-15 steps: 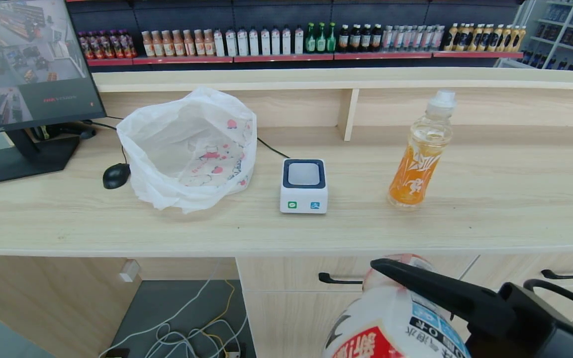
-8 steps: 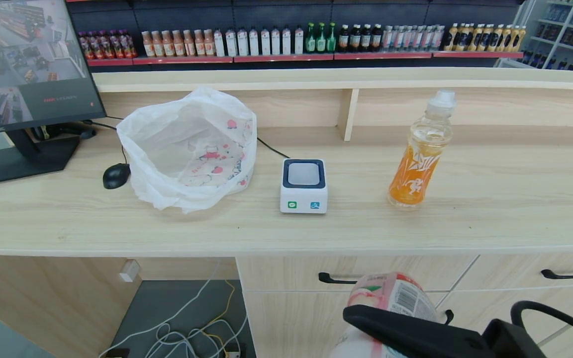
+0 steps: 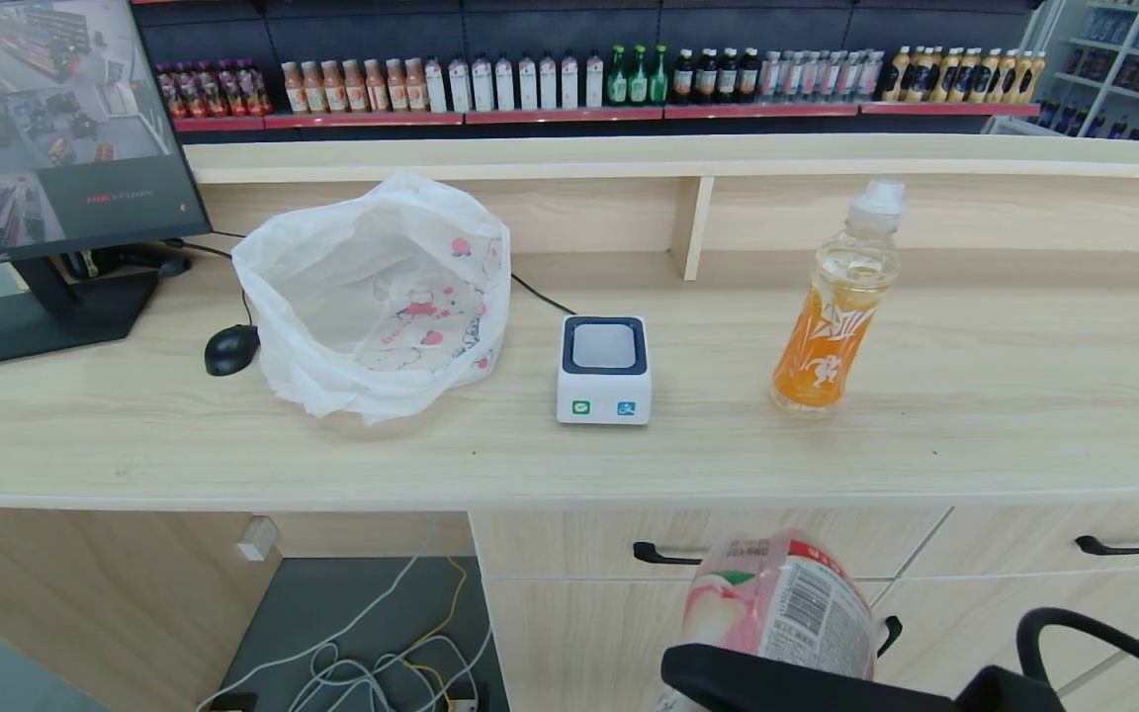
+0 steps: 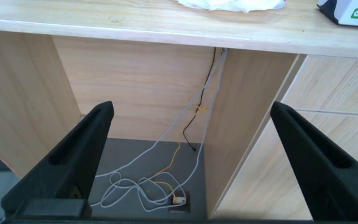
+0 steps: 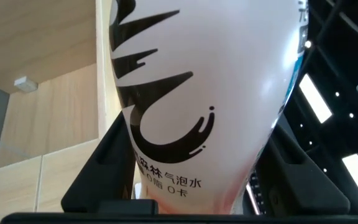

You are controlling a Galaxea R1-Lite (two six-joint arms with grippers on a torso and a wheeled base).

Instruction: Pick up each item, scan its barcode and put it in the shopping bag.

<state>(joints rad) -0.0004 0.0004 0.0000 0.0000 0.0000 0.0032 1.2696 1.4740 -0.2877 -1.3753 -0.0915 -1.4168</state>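
Observation:
My right gripper (image 3: 777,682) is shut on a pink-and-white peach drink bottle (image 3: 777,603), held low in front of the counter's drawers; its barcode faces up toward me. The right wrist view shows the bottle (image 5: 197,93) clamped between the black fingers (image 5: 98,174). A white shopping bag (image 3: 377,297) stands open on the counter's left part. A small white scanner (image 3: 604,369) sits at mid-counter. An orange drink bottle (image 3: 834,302) stands upright to the scanner's right. My left gripper (image 4: 194,162) hangs open in front of the counter edge, over floor cables.
A monitor (image 3: 45,129) on a stand and a black mouse (image 3: 230,348) occupy the far left of the counter (image 3: 1024,396). A raised shelf runs along the back. Drawers with black handles (image 3: 1133,542) lie under the counter. Loose cables (image 3: 352,663) lie on the floor.
The right gripper has shifted a little and turned the peach bottle, so its barcode now faces up. Everything on the counter has stayed put.

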